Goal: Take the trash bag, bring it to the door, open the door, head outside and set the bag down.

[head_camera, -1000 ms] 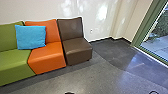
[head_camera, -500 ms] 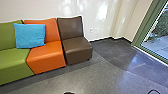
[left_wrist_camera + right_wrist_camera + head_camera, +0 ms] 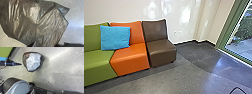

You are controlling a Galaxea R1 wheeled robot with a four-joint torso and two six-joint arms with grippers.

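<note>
The dark, creased trash bag point(image 3: 50, 25) is near the left wrist, against grey floor point(image 3: 76, 18); I cannot tell whether either pincer is open, closed or gripping it. Farther off, a blue pillow point(image 3: 115, 38) leans across the green seat point(image 3: 97, 62) and orange seat point(image 3: 130, 56), beside a brown seat point(image 3: 161, 48); behind, a pale wall point(image 3: 180, 15).

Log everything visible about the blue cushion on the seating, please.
The bright blue, roughly square fabric-looking cushion is softly padded and plain, with no pattern or zip that I can make out. It sits propped up, leaning back, across the join between the green padded seat and the orange padded seat, covering part of both backrests. Its lower edge meets the seats; nothing appears to lie on it.
</note>
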